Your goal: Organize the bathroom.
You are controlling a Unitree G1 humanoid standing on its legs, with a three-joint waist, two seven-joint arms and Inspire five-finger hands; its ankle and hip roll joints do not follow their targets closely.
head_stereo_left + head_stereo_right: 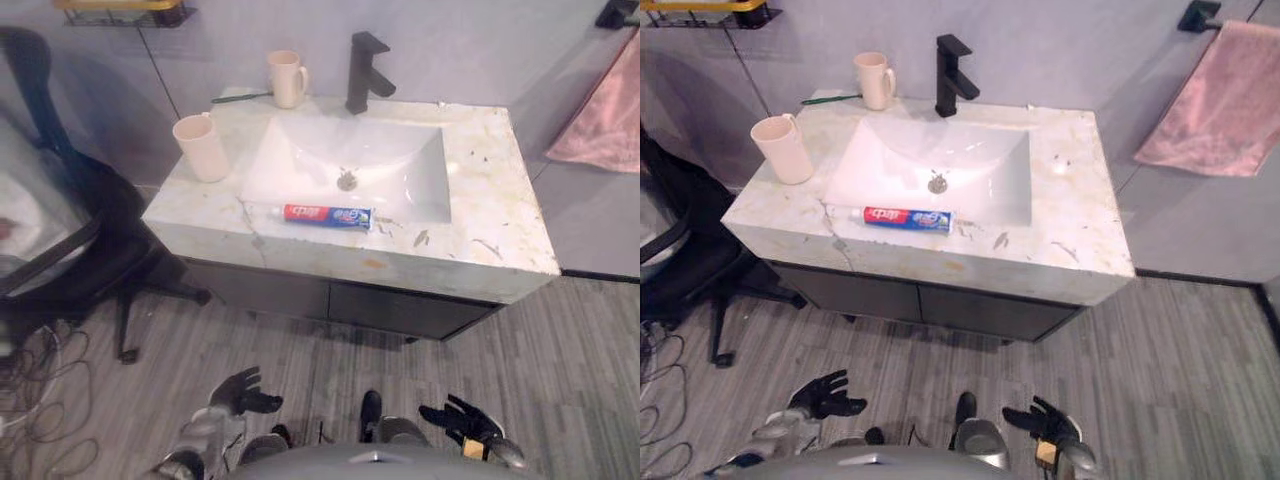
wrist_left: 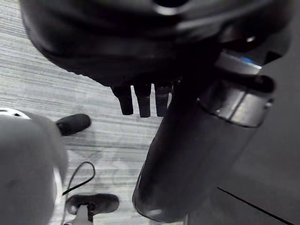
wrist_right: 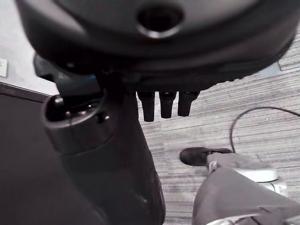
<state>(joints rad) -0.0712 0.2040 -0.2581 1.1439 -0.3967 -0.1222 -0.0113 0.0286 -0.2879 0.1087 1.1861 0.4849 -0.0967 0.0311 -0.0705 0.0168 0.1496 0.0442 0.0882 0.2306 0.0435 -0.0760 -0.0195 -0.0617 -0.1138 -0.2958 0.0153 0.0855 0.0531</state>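
While both hands, left hand (image 1: 240, 392) and right hand (image 1: 462, 418), hang low with fingers relaxed and empty, toothbrush (image 1: 243, 97) lies half hidden behind mug (image 1: 287, 78).

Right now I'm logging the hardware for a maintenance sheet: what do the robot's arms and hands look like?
Both arms are silver-grey with smooth rounded shells. The left hand and right hand are dark, nearly black, with slim segmented fingers and a thumb. A small tan patch sits at the right wrist. Up close, the fingers look blocky, with squared tips.
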